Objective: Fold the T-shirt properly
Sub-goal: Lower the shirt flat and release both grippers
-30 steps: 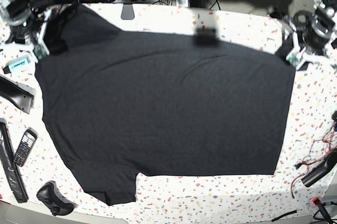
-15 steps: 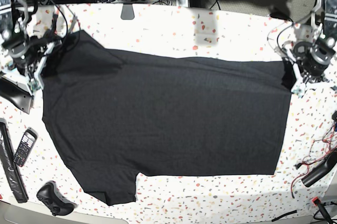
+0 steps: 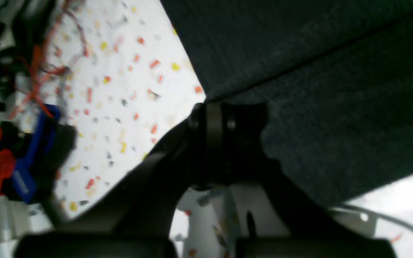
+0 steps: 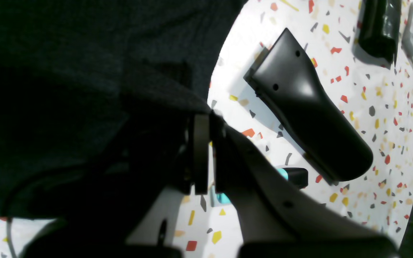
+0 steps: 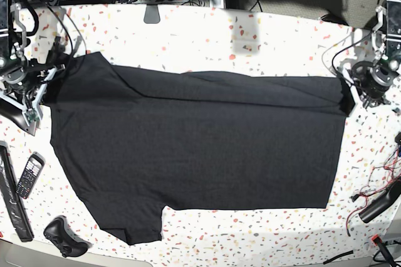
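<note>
Left gripper at right edge of the base view and right gripper at left edge are both clamped tight on the T-shirt's upper edge. T-shirt spans between them, flat on the speckled table, plain black side up. Long axis runs left-right; one sleeve points to lower left, the upper strip folded over toward frame centre.
</note>
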You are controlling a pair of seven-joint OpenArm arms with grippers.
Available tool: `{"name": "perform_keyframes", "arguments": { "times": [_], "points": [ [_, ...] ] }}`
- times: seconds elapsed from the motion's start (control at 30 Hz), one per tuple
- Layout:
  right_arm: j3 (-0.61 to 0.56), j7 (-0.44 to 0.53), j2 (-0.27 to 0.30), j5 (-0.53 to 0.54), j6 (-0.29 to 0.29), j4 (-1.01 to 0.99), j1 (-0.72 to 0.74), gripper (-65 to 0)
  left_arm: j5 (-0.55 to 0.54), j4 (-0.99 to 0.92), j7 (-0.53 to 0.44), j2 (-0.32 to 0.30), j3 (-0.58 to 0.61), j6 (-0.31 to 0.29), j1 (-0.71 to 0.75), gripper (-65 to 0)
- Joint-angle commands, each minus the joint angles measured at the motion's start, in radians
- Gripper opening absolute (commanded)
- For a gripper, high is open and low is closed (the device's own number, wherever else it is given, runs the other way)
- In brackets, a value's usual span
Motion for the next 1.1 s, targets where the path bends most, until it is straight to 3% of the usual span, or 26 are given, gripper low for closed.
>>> {"name": "perform_keyframes", "arguments": {
  "times": [0.0, 0.03, 0.1, 0.17, 0.23, 0.4, 0.53, 0.67, 0.77, 0.93, 1.07],
  "points": [
    [0.013, 0.037, 0.025, -0.011, -0.009, 0.013, 0.012, -65.0, 0.003, 0.012, -0.021, -0.017, -0.008, 0.014, -0.014, -65.0],
    [0.013, 0.053, 0.025, -0.011, -0.009, 0.013, 0.012, -65.0, 0.002, 0.012, -0.021, -0.017, -0.008, 0.015, -0.014, -65.0],
    [0.013, 0.066, 0.025, -0.011, -0.009, 0.013, 0.014, -65.0, 0.002, 0.012, -0.021, -0.017, -0.008, 0.015, -0.014, -53.9],
    [0.013, 0.065, 0.026, -0.011, -0.01, 0.013, 0.02, -57.0, 0.002, 0.012, -0.021, -0.018, -0.008, 0.015, -0.014, -42.2],
    [0.013, 0.061, 0.026, -0.011, -0.01, 0.013, 0.021, -52.4, 0.003, 0.013, -0.019, -0.018, -0.008, 0.015, -0.014, -39.6],
    [0.014, 0.048, 0.026, -0.01, -0.018, 0.017, 0.02, -52.2, -0.035, 0.037, 0.043, -0.022, -0.008, 0.015, -0.014, -39.6],
    [0.015, -0.005, 0.026, 0.103, -0.018, 0.056, 0.02, -52.5, -0.273, 0.098, 0.095, -0.034, -0.008, 0.015, -0.006, -41.9],
    [0.014, -0.024, 0.01, 0.244, -0.037, 0.064, 0.02, -57.9, -0.332, 0.113, 0.112, -0.008, -0.008, 0.012, -0.006, -65.0],
    [0.014, -0.033, -0.038, 0.244, -0.04, 0.05, 0.02, -65.0, -0.341, 0.092, 0.104, 0.032, -0.008, 0.015, -0.007, -65.0],
    [0.014, -0.011, -0.112, 0.223, -0.039, 0.005, 0.021, -65.0, -0.34, 0.038, 0.047, 0.099, -0.008, 0.084, -0.01, -65.0],
    [0.014, -0.01, -0.13, 0.187, -0.04, -0.087, 0.021, -65.0, -0.34, -0.077, 0.026, 0.136, -0.008, 0.094, -0.042, -65.0]
  ]
}}
